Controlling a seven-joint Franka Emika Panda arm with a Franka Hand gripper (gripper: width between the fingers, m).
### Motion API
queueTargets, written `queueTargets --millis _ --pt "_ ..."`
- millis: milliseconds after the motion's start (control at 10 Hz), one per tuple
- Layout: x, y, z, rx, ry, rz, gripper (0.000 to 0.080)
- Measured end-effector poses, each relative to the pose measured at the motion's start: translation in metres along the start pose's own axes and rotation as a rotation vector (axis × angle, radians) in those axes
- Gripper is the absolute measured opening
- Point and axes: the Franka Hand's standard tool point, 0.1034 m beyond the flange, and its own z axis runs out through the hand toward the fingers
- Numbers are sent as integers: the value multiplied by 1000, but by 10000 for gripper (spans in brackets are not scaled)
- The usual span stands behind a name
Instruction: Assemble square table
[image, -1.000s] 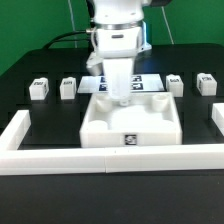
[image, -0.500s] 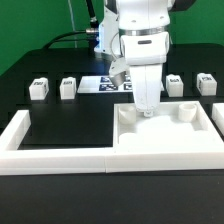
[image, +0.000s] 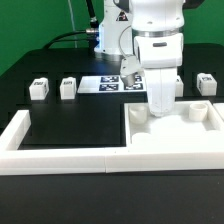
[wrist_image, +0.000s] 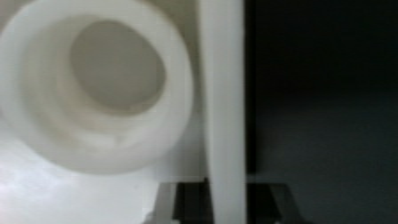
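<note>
The square table (image: 178, 142), a white slab with a raised rim and round corner sockets, lies on the black mat at the exterior view's right, pressed into the corner of the fence. My gripper (image: 160, 109) reaches down over its far rim and is shut on that rim. In the wrist view the rim wall (wrist_image: 217, 100) runs between the dark fingers (wrist_image: 185, 203), next to a round socket (wrist_image: 107, 80). Two small leg blocks (image: 39, 89) (image: 68, 88) stand at the back left. Two more legs stand at the back right.
Long white fence bars run along the front (image: 60, 158), the left side (image: 14, 131) and the right side (image: 219, 112). The marker board (image: 104, 83) lies flat behind the arm. Bare black mat (image: 75, 122) lies left of the slab.
The gripper has slid the square table from the middle to the exterior view's right, along the front fence bar into the right corner. The jaws stayed shut.
</note>
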Motion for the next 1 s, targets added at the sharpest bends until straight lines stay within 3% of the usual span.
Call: queueTargets --millis 500,600,700,800,900,1000 --pt "3 0 0 3 1 -2 61" --pt "3 -1 0 4 1 -2 138" --pt "3 -1 0 4 1 -1 274" --pt "3 -1 0 4 1 -1 274" --pt "3 -1 0 4 1 -1 457" --pt "3 -1 1 4 1 -1 579"
